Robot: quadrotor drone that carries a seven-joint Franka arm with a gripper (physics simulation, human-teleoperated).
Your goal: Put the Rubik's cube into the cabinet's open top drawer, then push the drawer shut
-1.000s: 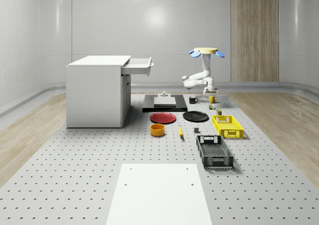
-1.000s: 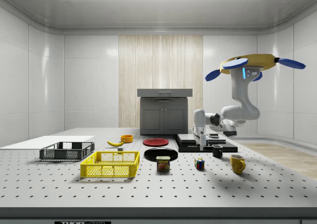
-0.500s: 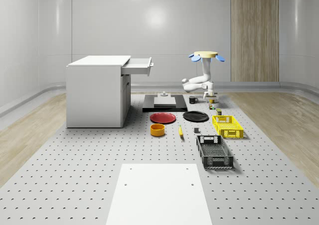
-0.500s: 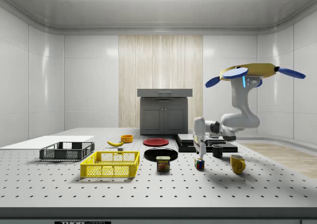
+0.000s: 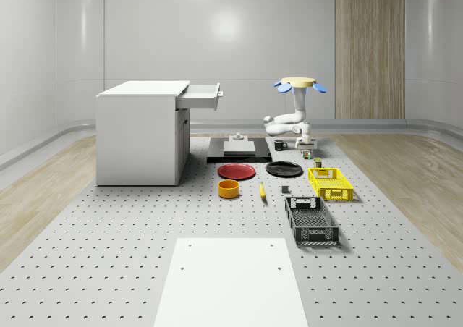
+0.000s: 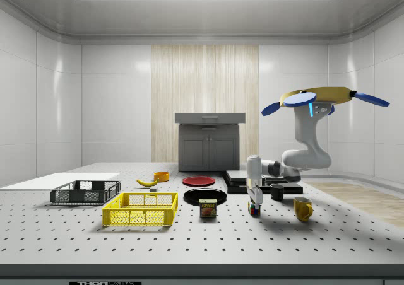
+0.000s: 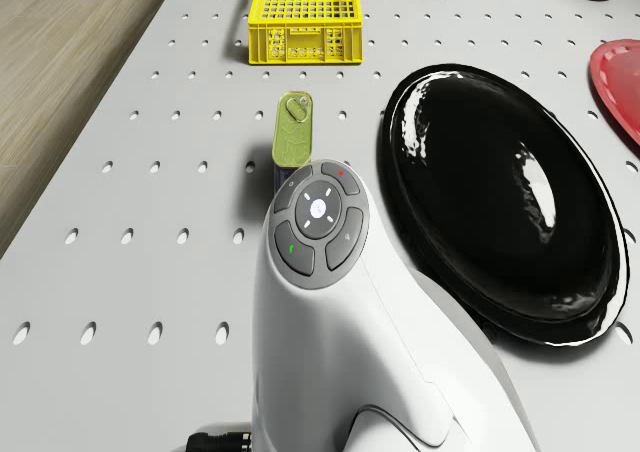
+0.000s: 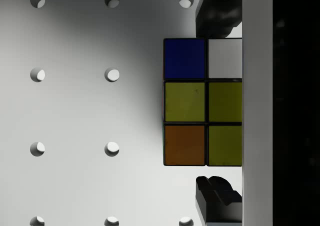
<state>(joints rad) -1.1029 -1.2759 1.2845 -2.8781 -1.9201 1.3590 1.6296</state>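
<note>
Glossy square stickers, blue, white, yellow-green and orange, face the wrist camera: the cube sits on the matte perforated table, squarely between the two dark fingers, which stand open and clear of it. The gripper hangs directly over it; beyond, the drone hovers above the mugs.

Rubik's cube flat on table — drawer apparently open.

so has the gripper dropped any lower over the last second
Yes. In the side view the gripper has come down from level with the black mug to just above the multicoloured Rubik's cube on the perforated table.
</note>
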